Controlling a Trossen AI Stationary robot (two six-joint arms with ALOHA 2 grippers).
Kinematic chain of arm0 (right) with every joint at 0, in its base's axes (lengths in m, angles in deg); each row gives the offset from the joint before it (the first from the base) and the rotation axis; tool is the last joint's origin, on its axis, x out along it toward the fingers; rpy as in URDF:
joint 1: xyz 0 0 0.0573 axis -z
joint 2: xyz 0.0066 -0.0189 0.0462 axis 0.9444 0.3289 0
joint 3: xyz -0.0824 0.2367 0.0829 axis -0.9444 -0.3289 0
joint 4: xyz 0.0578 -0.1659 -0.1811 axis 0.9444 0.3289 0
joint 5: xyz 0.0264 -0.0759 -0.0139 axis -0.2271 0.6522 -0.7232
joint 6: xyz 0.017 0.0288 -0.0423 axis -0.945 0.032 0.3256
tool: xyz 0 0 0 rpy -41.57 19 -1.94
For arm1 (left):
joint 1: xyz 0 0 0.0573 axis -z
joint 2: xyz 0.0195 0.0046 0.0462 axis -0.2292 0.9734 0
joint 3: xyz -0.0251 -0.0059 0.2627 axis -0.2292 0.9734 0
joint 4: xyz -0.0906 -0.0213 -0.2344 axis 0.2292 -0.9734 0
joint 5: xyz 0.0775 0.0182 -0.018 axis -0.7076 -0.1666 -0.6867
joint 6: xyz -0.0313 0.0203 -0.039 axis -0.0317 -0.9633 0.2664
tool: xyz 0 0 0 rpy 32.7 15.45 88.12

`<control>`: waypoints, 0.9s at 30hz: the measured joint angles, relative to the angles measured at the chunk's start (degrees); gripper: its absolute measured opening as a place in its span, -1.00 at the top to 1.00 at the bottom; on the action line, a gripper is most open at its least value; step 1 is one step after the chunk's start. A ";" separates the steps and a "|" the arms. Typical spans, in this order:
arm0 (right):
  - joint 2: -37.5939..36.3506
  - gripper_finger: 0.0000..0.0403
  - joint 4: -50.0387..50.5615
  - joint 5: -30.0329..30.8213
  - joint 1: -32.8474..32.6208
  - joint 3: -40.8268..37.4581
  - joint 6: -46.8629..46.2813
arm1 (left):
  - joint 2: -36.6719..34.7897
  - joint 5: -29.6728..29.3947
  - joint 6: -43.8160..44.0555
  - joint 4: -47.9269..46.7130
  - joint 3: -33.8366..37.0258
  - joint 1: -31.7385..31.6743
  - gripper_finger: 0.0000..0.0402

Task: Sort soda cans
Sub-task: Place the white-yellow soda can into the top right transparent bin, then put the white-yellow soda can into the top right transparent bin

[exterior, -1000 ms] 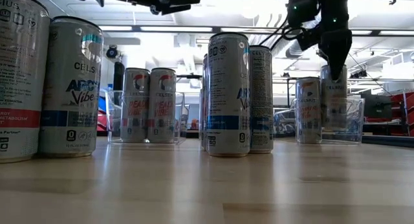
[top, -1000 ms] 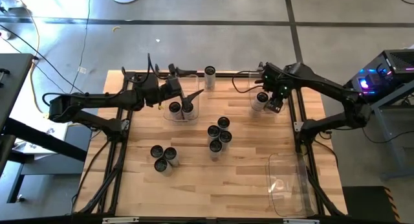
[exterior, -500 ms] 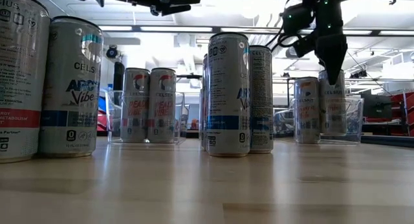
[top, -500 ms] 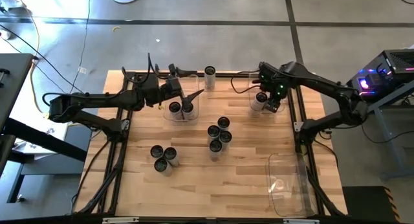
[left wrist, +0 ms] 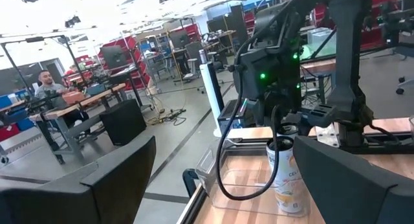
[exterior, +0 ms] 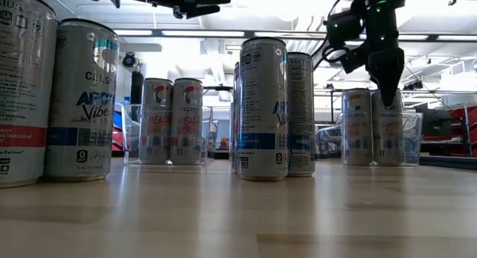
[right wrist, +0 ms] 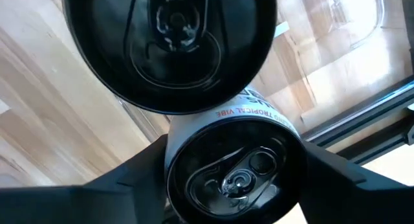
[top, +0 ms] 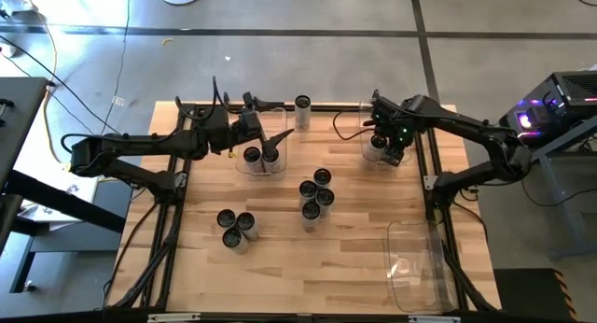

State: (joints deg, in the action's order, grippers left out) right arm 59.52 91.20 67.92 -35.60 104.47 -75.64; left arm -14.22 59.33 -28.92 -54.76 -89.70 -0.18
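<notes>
I see a light wooden table (top: 354,258) with plank grain. On it stand slim aluminium soda cans with dark round tops and smooth, printed, silvery sides.

The right gripper (top: 389,147) hangs over a clear plastic bin (exterior: 411,139) at the table's far right. Its jaws are open, one on each side of the top of a white can (right wrist: 233,172) that stands upright on the bin floor. A second can (right wrist: 171,49) stands just beside it in the same bin. Compared with a second ago, this gripper is lower, and the can, which was then raised in the jaws, now rests in the bin.

The left gripper (top: 277,139) hovers over another clear bin (exterior: 130,135) at the far left, with its jaws wide open and empty. It has not moved. Two red-and-white cans (exterior: 171,120) stand inside this bin.

Four cans (top: 315,194) stand close together at the middle of the table, and a smaller group (top: 235,226) stands nearer the front left. One can (top: 302,104) stands alone at the far edge. A third clear bin (top: 415,267) lies at the front right.

I can read "PEACH VIBE" on the red-and-white cans, "Vibe" on a blue-and-silver can (exterior: 83,101), and "TROPICAL VIBE" on the can between the right jaws.
</notes>
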 joint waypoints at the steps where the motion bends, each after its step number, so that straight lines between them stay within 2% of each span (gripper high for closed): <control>1: 0.02 -0.42 -0.06 -0.11 0.00 -0.05 0.01 | 0.00 0.00 0.00 0.02 0.00 0.00 -0.80; 5: 0.13 -0.66 0.99 -0.22 0.00 -0.35 -0.55 | 0.00 0.00 0.80 0.02 0.00 0.00 -0.80; 12: -0.17 -0.71 7.28 0.26 0.00 5.71 -2.14 | 0.00 -0.02 1.99 -0.95 -0.02 0.00 -0.80; 19: -2.16 -0.72 12.67 10.30 -0.60 17.18 -3.46 | 1.23 -1.35 3.02 -6.42 -0.02 -0.75 -0.80; 22: -4.95 -0.73 9.23 12.41 -1.28 21.72 -3.41 | 3.42 -1.43 6.01 -6.59 -0.04 -2.70 -0.80; 27: -11.92 -0.73 -6.76 11.75 -3.29 22.69 -2.28 | 10.37 0.24 8.72 -9.28 -3.95 -8.35 -0.80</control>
State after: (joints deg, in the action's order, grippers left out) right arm 47.60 84.44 79.67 -38.89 127.16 -77.92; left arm -3.85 59.57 -20.21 -64.04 -93.65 -8.53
